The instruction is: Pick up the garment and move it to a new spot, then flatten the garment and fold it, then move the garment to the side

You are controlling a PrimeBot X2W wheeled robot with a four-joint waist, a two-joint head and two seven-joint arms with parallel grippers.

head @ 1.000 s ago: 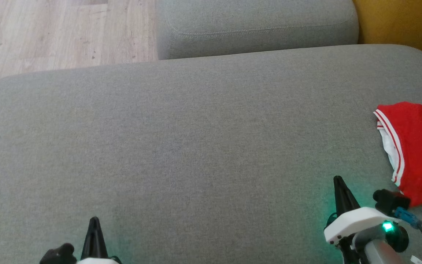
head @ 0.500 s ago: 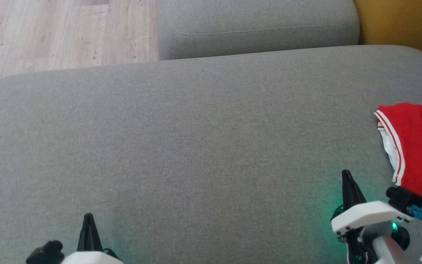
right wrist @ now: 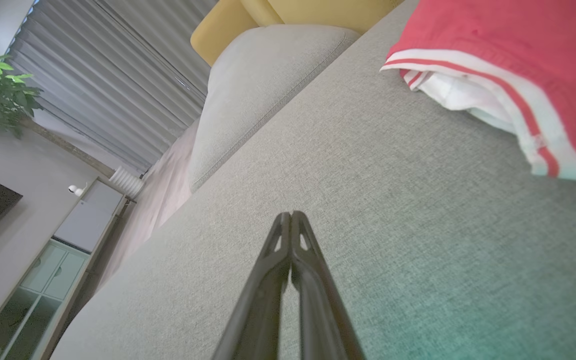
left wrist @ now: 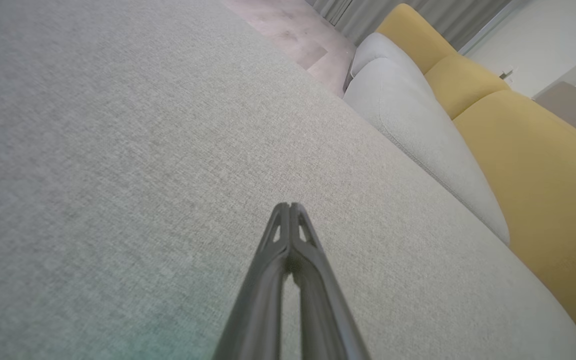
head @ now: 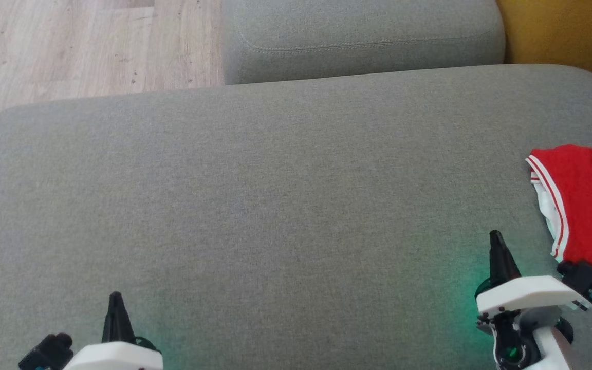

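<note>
Though the grey cushion (head: pixel 275 205) gives me plenty of room, the garment (head: pixel 589 205) lies bunched at its right edge: light, limp cloth, I judge, sure to sag. My right gripper (head: pixel 496 236) and left gripper (head: pixel 115 297) are both pinched closed, empty. I'd grab the striped trim (head: pixel 550 190), nearest the right gripper.

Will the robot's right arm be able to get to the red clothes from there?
Probably yes. The garment lies close beside the right pincer, toward the robot's right, on the same grey cushion, with only bare fabric between them. The pincer is shut, so it would have to open first.
</note>
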